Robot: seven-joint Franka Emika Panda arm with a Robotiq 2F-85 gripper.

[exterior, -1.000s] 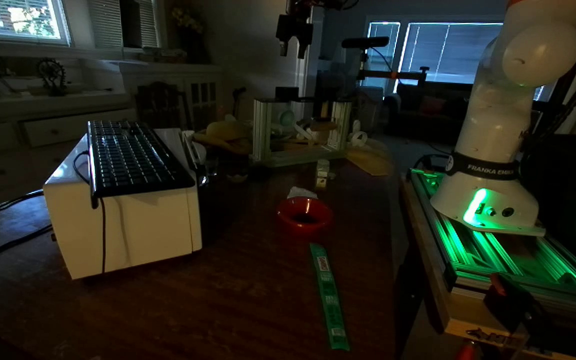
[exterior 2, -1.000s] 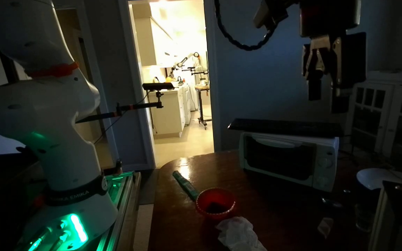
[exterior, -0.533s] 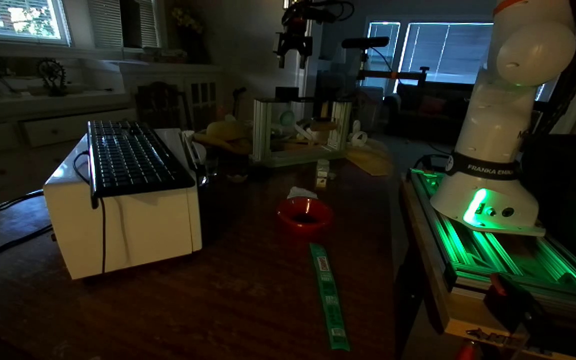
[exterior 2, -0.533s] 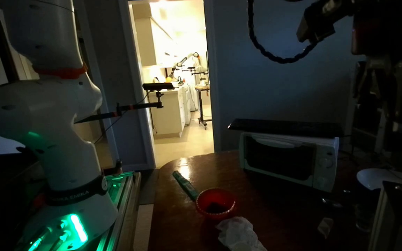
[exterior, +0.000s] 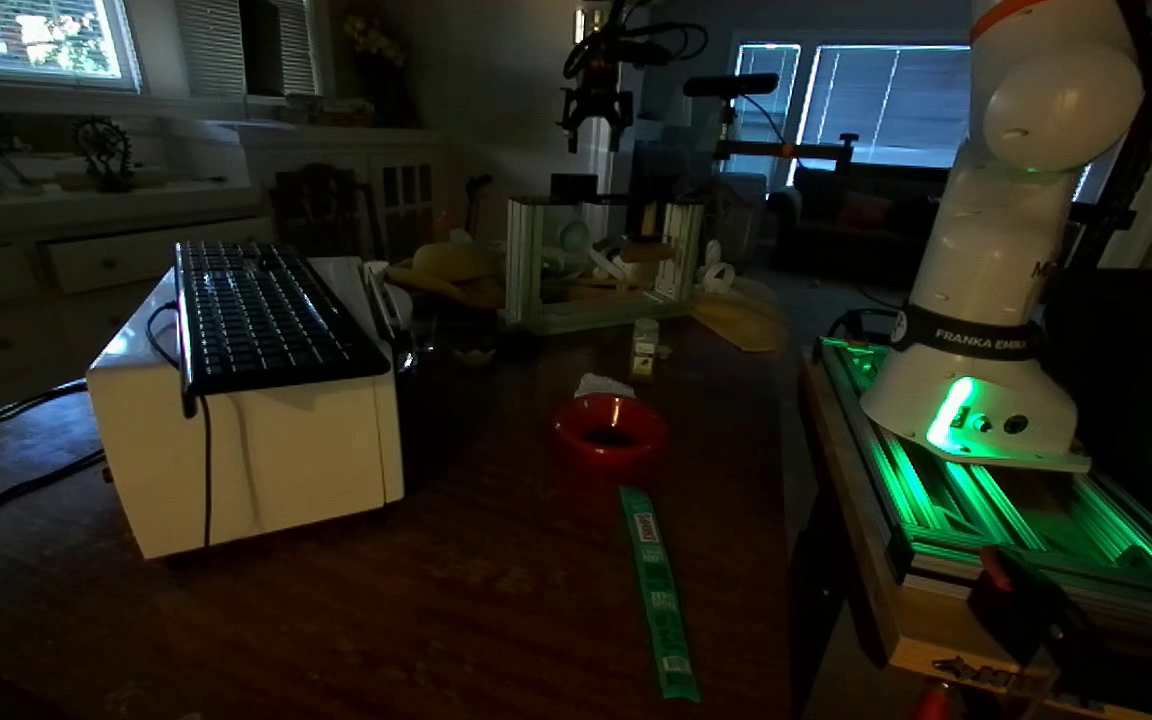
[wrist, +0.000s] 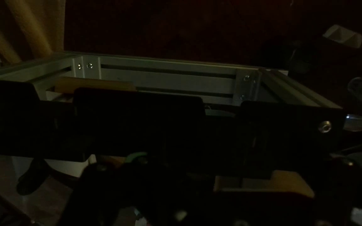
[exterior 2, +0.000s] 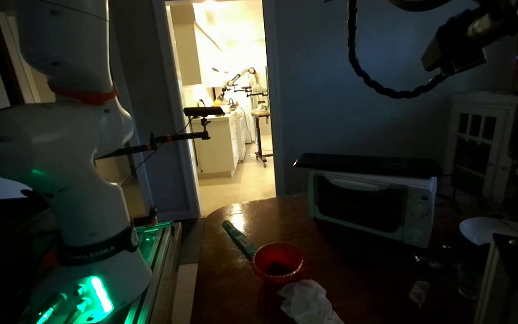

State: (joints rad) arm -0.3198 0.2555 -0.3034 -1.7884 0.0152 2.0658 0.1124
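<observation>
The metal frame [exterior: 591, 318] was stood on the surface [exterior: 496, 580]. Near and above it, the claw [exterior: 593, 137] was held wide, with nothing seen in its grip. Any movement seemed best made slowly, clear of the posts [exterior: 523, 262], since edges were obscured by dimness.

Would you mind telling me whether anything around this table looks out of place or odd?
Yes, a black keyboard lies across the top of the white toaster oven, jutting past its edge; a cooking appliance is an unusual resting place for one.
</observation>
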